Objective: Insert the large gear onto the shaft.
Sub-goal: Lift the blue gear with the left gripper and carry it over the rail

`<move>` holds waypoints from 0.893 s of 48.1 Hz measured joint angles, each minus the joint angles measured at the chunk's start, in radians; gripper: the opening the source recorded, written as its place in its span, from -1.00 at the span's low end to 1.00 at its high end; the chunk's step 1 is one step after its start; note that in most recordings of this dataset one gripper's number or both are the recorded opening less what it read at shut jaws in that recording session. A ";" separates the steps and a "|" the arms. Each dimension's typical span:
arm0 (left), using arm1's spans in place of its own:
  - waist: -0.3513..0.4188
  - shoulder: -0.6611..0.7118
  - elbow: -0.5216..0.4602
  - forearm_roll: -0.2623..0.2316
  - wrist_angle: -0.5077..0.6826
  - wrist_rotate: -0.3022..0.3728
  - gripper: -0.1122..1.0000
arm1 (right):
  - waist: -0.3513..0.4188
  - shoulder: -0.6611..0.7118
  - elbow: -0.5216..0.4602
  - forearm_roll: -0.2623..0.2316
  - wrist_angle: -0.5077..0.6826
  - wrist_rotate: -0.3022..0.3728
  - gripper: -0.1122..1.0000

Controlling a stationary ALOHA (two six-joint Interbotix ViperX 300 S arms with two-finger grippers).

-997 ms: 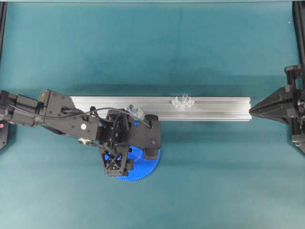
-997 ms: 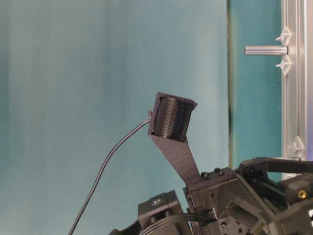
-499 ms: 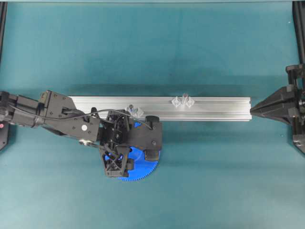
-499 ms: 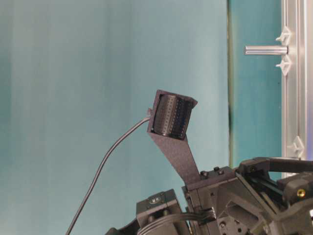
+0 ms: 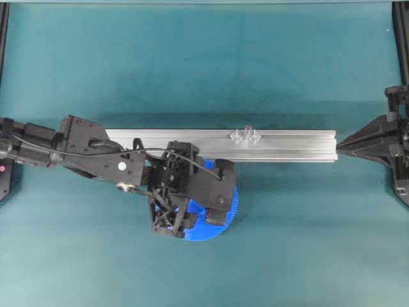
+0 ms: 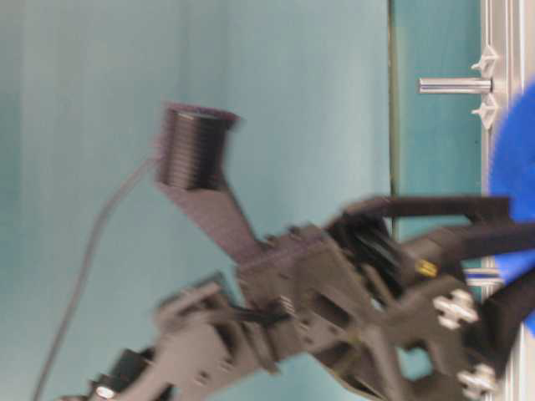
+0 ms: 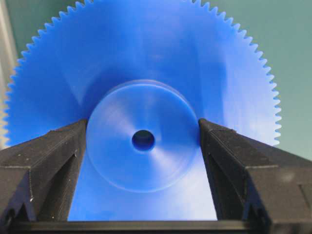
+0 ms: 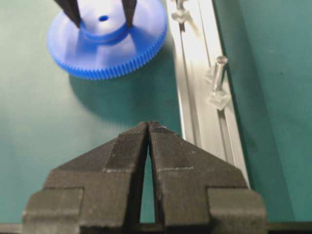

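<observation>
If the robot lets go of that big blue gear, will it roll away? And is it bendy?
Probably not bendy: the large gear looks like thick solid plastic. The left gripper pinches its smooth round hub, which might slip a little. Held flat, as the right wrist view shows, it would likely drop flat; on its toothed edge it could roll.

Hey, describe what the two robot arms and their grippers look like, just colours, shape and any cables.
Both arms are black. The left arm is blocky, with a thin black cable looped along it and a latticed bracket. The left gripper has flat, squared black fingers. The right gripper has wedge-shaped black fingers with finely ribbed surfaces.
</observation>
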 measured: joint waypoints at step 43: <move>0.183 0.086 -0.249 0.002 0.008 0.244 0.58 | 0.000 -0.043 0.006 0.000 0.000 -0.002 -0.58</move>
